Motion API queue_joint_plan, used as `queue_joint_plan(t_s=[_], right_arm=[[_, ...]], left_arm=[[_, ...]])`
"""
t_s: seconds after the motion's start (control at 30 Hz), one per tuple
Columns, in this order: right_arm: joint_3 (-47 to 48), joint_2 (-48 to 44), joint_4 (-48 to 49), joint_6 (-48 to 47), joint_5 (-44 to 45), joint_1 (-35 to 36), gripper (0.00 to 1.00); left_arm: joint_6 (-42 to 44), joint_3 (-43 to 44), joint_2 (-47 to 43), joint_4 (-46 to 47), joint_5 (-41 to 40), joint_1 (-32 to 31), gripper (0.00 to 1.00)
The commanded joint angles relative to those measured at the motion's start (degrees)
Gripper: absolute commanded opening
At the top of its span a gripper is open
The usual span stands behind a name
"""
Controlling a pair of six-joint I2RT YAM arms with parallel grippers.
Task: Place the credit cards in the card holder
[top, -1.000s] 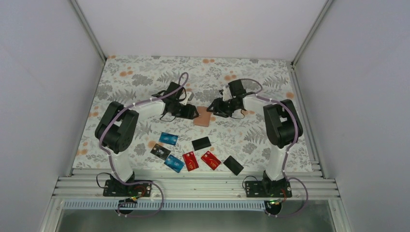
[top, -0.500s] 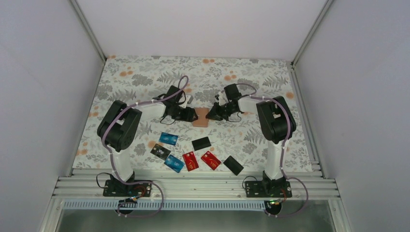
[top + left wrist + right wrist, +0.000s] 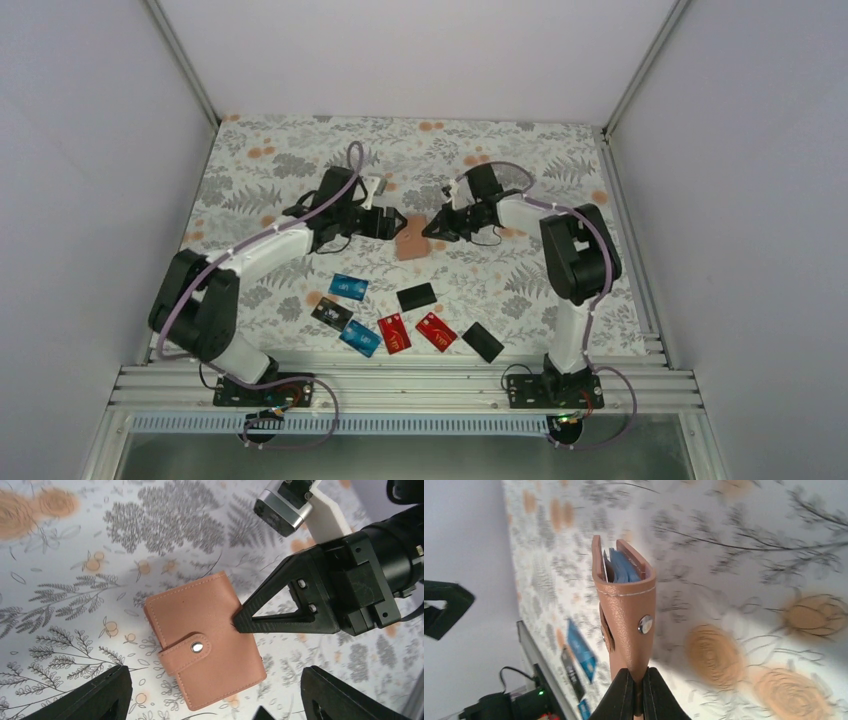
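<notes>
While the right gripper (image 3: 638,676) pinches one edge of the snapped-shut tan card holder (image 3: 205,640) at mid-table, the left gripper (image 3: 398,224) hangs just beside the opposite edge, jaws spread. A blue card (image 3: 624,570) shows inside the holder. Seven loose credit cards (image 3: 394,333) lie on the floral tablecloth (image 3: 270,160), nearer the arm bases.

The worktop (image 3: 290,160) is covered by a white cloth printed with grey ferns and orange blossoms. Seven thin plastic credit cards are laid on its near half: two blue cards (image 3: 348,287), two red cards (image 3: 436,331) and three black cards (image 3: 417,296). A tan-brown leather card holder (image 3: 412,247) is seen mid-worktop; whether it lies flat cannot be told.
</notes>
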Motion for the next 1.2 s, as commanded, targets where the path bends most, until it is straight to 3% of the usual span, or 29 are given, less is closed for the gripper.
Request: queue_joint_plan(t_s=[0.0,0.23,0.47,0.8,0.9,1.17], right_arm=[[3.12,-7.29,-1.18,-2.65,-5.43,0.61,0.04],[5.43,-13.83,-3.36,-5.99,-8.83,0.61,0.04],[6.01,-17.75,-3.18,-9.09,-15.21,0.68,0.04],[5.97,-23.97,-2.46,-13.34,-20.37,4.18,0.04],[5.82,-24.90,-2.73,-14.21,-19.98,5.43,0.04],[6.14,-26.01,-2.61,-13.86,-15.91,6.21,0.05]], left_arm=[[0.30,-1.82,-6.30,1.81,1.51,1.11,0.87],[0.79,-5.03,-13.61,3.35,8.76,6.46,0.90],[2.28,-6.89,-18.98,6.52,23.35,9.85,0.88],[-1.34,-5.15,-19.58,10.32,26.50,9.88,0.72],[-3.55,-4.99,-19.89,12.69,28.68,9.82,0.58],[-4.63,-3.27,-22.26,12.18,30.04,9.40,0.08]])
